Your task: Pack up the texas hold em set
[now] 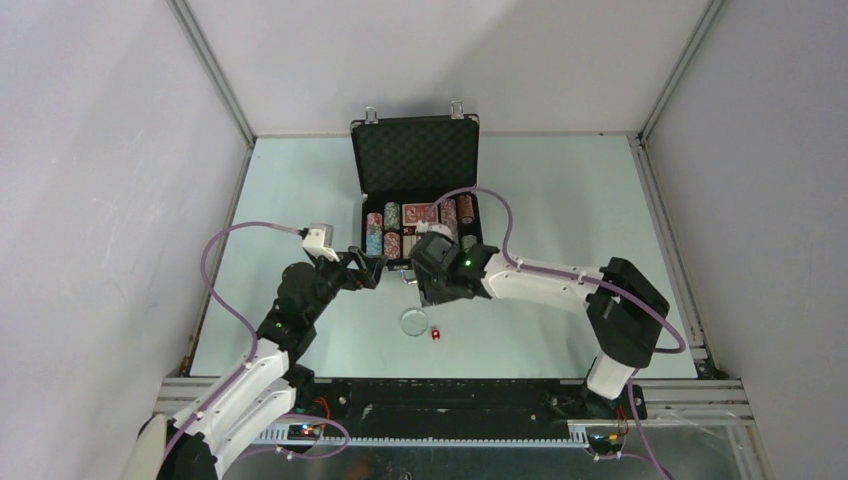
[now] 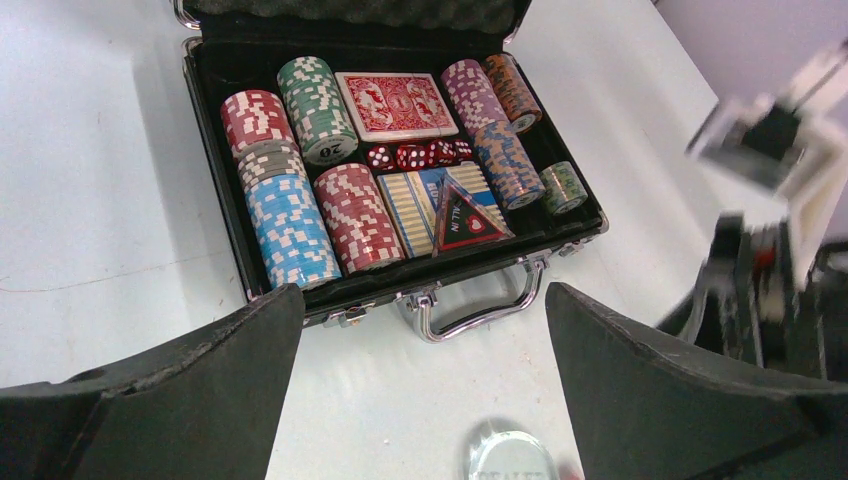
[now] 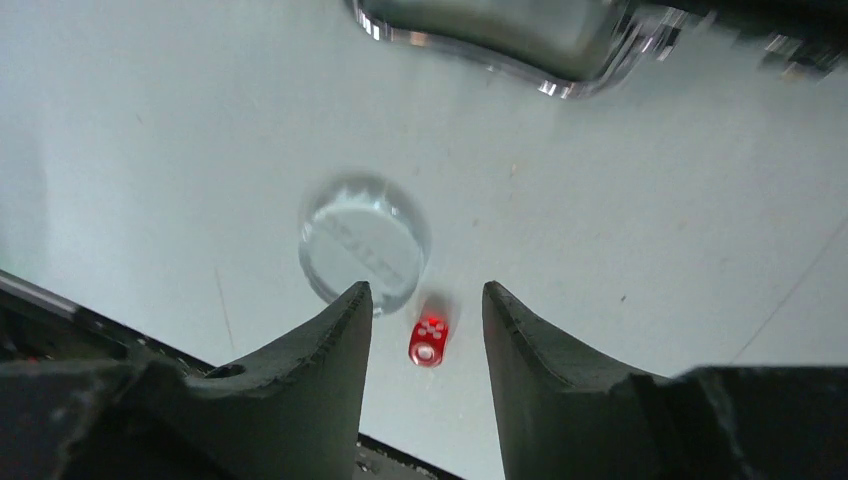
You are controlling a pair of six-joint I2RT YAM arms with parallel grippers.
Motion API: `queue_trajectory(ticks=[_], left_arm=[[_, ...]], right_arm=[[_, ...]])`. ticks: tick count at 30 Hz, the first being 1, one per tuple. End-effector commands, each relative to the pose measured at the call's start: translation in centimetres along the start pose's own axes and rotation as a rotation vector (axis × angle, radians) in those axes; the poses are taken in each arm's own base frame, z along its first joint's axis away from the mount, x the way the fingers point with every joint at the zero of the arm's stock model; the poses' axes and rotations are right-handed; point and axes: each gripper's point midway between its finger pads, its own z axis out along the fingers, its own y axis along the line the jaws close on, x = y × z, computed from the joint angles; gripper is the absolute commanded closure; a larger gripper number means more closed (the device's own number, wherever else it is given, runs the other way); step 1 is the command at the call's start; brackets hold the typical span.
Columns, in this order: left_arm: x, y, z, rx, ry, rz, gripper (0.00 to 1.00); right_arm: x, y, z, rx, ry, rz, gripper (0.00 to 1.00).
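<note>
Both arms reach from the near edge toward the table's middle, left gripper (image 2: 424, 302) spread wide, right gripper (image 3: 426, 296) pointing down, fingers a little apart.

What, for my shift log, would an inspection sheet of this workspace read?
Surface: pale table, faint marks.
Job's things: briefcase open, holding chip stacks, cards and dice; clear disc and one red die lie out on the table, side by side.
Clutter: nothing seen.
Grippers: left gripper open, empty, facing the briefcase; right gripper open, empty, above the red die.
Cables: purple cables loop along both arms; one arcs over the briefcase's right edge.
Surroundings: grey walls, metal frame rails.
</note>
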Motion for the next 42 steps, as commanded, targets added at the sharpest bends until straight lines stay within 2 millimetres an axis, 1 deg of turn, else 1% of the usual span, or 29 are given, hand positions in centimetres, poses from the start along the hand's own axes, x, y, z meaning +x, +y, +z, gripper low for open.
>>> queue_trajectory(ticks=[1, 2, 3, 7, 10, 16, 20, 28, 37, 42], left_arm=[[-2.1, -0.9, 0.1, 0.022, -0.053, 0.03, 0.02], [-2.1, -0.9, 0.0, 0.022, -0.055, 0.03, 0.02], [-2.1, -0.8, 0.0, 0.02, -0.054, 0.031, 0.02], [-2.1, -0.9, 0.0, 0.025, -0.055, 0.028, 0.02], [-2.1, -1.0, 0.0, 0.026, -0.053, 0.027, 0.02], [-2.0, -0.9, 0.0, 0.026, -0.053, 0.03, 0.02], [-2.2, -1.0, -0.1, 0.025, -0.056, 0.03, 0.02], [-2.0, -1.0, 0.0, 0.028, -0.051, 0.029, 0.02], [-2.0, -1.0, 0.0, 0.028, -0.05, 0.03, 0.02], [-1.9, -1.0, 0.1, 0.03, -0.047, 0.029, 0.02]], right_arm=[[3.0, 1.3, -0.3, -0.023, 0.022, 0.03, 0.53], [3.5, 1.5, -0.2, -0.028, 0.03, 0.044, 0.54], [4.6, 1.6, 0.0, -0.034, 0.052, 0.038, 0.56], [6.4, 2.4, 0.2, -0.047, 0.074, 0.039, 0.58], [7.3, 2.4, 0.3, -0.031, 0.088, 0.022, 0.59], [8.4, 2.0, 1.1, -0.001, 0.113, 0.001, 0.6], [8.7, 1.6, 1.4, 0.024, 0.119, 0.003, 0.59], [8.8, 0.8, 1.4, 0.064, 0.111, 0.001, 0.59], [7.8, 0.4, 0.2, 0.08, 0.068, -0.001, 0.58], [8.5, 0.6, 1.0, 0.075, 0.096, -0.005, 0.59]])
